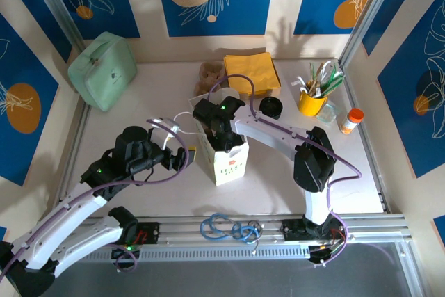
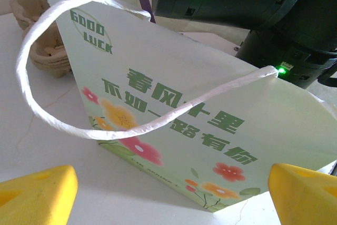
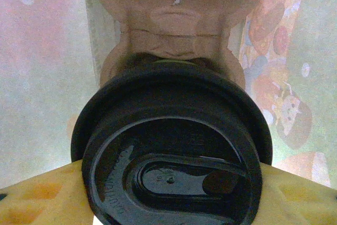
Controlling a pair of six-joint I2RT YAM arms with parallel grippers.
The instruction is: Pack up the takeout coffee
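The takeout coffee shows in the right wrist view as a round black lid (image 3: 174,167); its green body is hidden under the lid. My right gripper (image 3: 174,196) is shut on it, a yellow finger (image 3: 37,198) on each side. It stands inside the pale green paper bag (image 1: 227,163), in a brown pulp cup carrier (image 3: 174,30) at the bag's bottom. From above, the right gripper (image 1: 221,137) reaches down into the bag's mouth. My left gripper (image 1: 182,160) stands open just left of the bag (image 2: 210,130), and the bag's white twisted handle (image 2: 52,114) loops in front of it.
A mint green case (image 1: 103,69) lies at the back left. Yellow napkins (image 1: 252,71), brown pulp trays (image 1: 211,73), a loose black lid (image 1: 271,108), a yellow utensil cup (image 1: 313,100) and an orange-capped bottle (image 1: 352,120) stand at the back. A blue cable (image 1: 229,227) lies on the front rail.
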